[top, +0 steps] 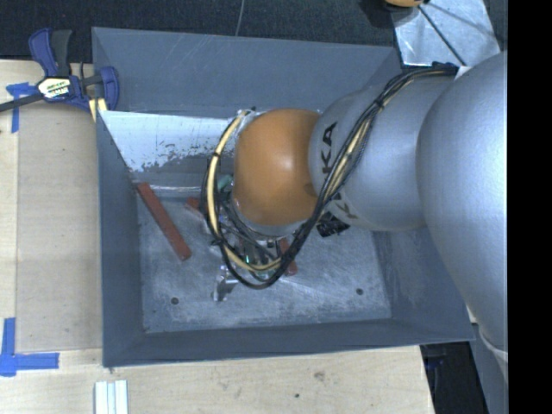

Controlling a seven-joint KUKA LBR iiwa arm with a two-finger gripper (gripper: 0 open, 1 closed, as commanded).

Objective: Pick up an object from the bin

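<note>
Gripper (226, 285) sits low over the floor of the bin (119, 274), near and right of the lower end of the slanting red-brown stick (164, 221); open or closed cannot be told, nothing seen held, so the pick is judged not yet made.

stick (164, 222) in bin (121, 317), left side; arm (276, 166) over middle

The orange cover (274, 166) and cables (250, 261) hid most of the hand (226, 285) and the middle of the bin (121, 257) floor. A reddish scrap (291, 269) poked out beneath the cables, too covered to tell its kind. The arm (448, 171) ran off the right edge.
</note>
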